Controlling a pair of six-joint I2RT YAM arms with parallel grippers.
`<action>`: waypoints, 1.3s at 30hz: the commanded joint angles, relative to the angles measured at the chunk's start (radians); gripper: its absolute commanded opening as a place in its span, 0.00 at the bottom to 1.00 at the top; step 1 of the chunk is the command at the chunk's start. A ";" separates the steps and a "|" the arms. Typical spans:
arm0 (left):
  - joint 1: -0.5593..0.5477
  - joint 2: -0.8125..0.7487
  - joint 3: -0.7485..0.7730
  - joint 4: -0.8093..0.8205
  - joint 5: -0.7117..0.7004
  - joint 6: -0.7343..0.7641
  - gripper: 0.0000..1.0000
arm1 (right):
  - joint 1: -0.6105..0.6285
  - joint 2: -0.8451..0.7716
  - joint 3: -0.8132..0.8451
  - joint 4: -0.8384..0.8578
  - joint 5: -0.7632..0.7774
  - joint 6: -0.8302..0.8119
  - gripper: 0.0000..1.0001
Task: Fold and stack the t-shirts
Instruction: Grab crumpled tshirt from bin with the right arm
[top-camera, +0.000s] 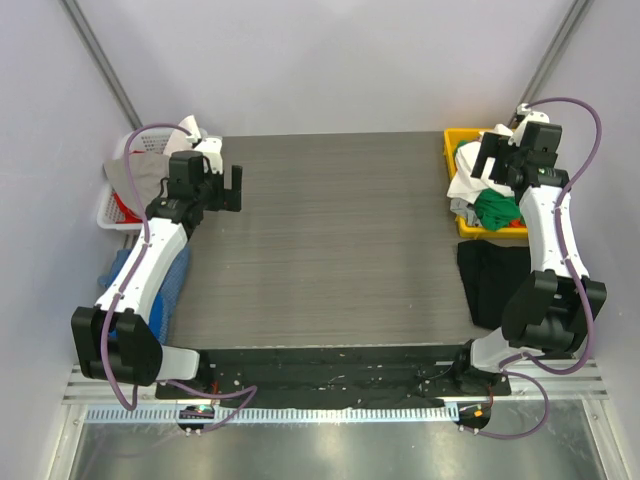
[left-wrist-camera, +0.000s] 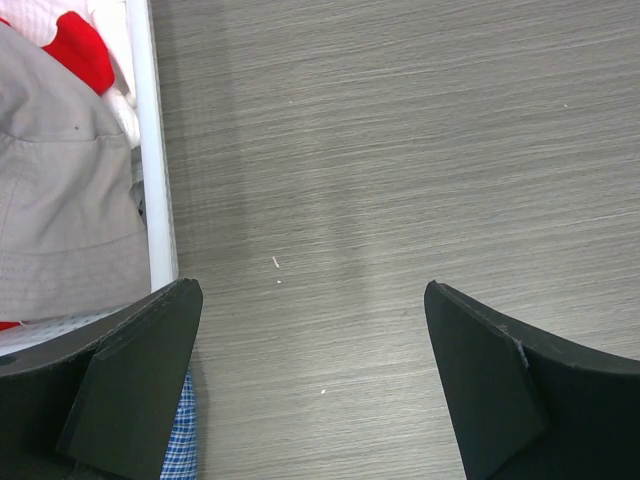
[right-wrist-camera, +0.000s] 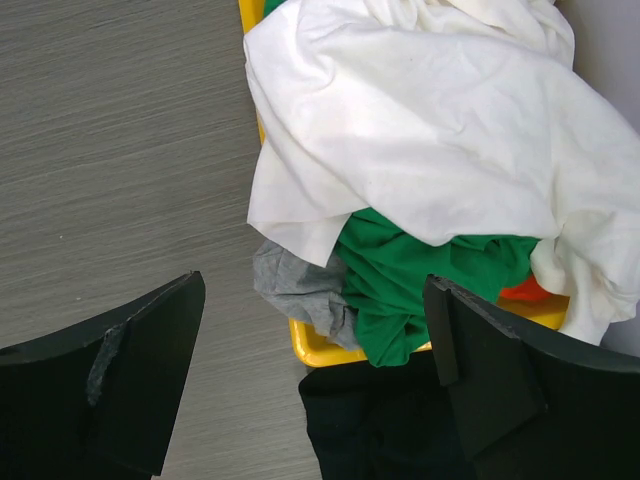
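Observation:
A white t-shirt (right-wrist-camera: 420, 130) lies crumpled on top of a pile in a yellow bin (right-wrist-camera: 318, 347) at the table's far right. A bright green t-shirt (right-wrist-camera: 420, 270) shows under it. A black t-shirt (top-camera: 488, 280) lies on the table just in front of the bin, and it also shows in the right wrist view (right-wrist-camera: 380, 425). My right gripper (top-camera: 500, 165) is open and empty above the bin's near-left corner (right-wrist-camera: 315, 330). My left gripper (top-camera: 222, 190) is open and empty above bare table at the far left (left-wrist-camera: 312, 330).
A grey cloth (right-wrist-camera: 300, 285) hangs over the yellow bin's corner. A white basket (left-wrist-camera: 160, 180) with grey cloth (left-wrist-camera: 60, 200) and something red stands off the table's left edge. A blue checked cloth (left-wrist-camera: 180, 440) lies under the left arm.

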 joint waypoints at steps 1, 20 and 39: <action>0.003 -0.018 0.013 0.042 0.005 -0.011 1.00 | -0.004 -0.037 0.009 0.045 0.006 0.003 1.00; 0.002 0.004 0.009 0.042 0.024 -0.014 1.00 | -0.003 0.289 0.399 -0.150 0.159 -0.167 0.92; 0.003 0.085 0.000 0.059 -0.016 0.020 1.00 | 0.035 0.538 0.578 -0.303 -0.039 -0.224 0.73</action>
